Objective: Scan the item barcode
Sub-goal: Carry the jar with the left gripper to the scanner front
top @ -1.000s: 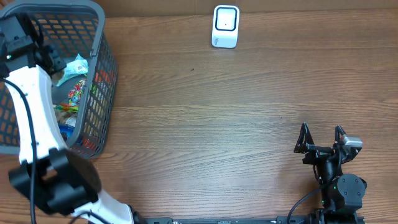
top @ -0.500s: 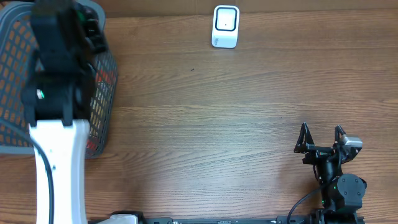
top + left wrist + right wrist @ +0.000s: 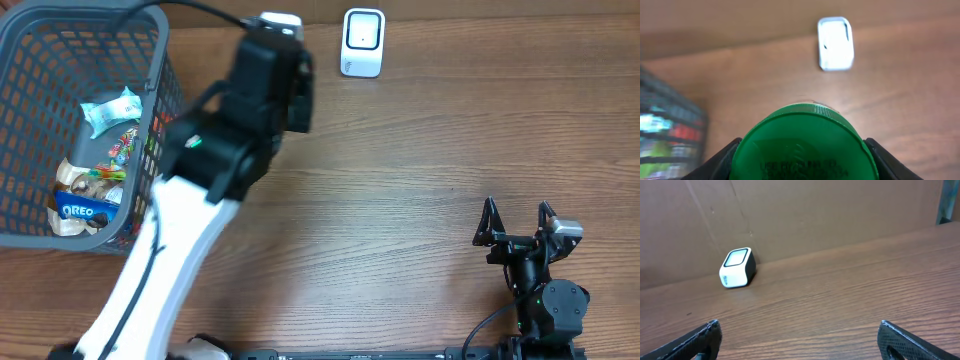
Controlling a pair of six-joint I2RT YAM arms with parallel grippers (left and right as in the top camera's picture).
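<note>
Between the left gripper's [image 3: 802, 169] half-closed fingers [image 3: 715, 161] sits the item [image 3: 802, 135], clamped on both sides, green round end facing the camera. The scanner [image 3: 835, 43] stands ahead, apart. The right gripper [image 3: 517, 222] gapes empty.

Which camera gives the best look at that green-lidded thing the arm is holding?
The left wrist view: the green lid fills the foreground, held in the left gripper. Overhead, the left arm hides it. The right wrist view misses it, showing only the scanner.
</note>
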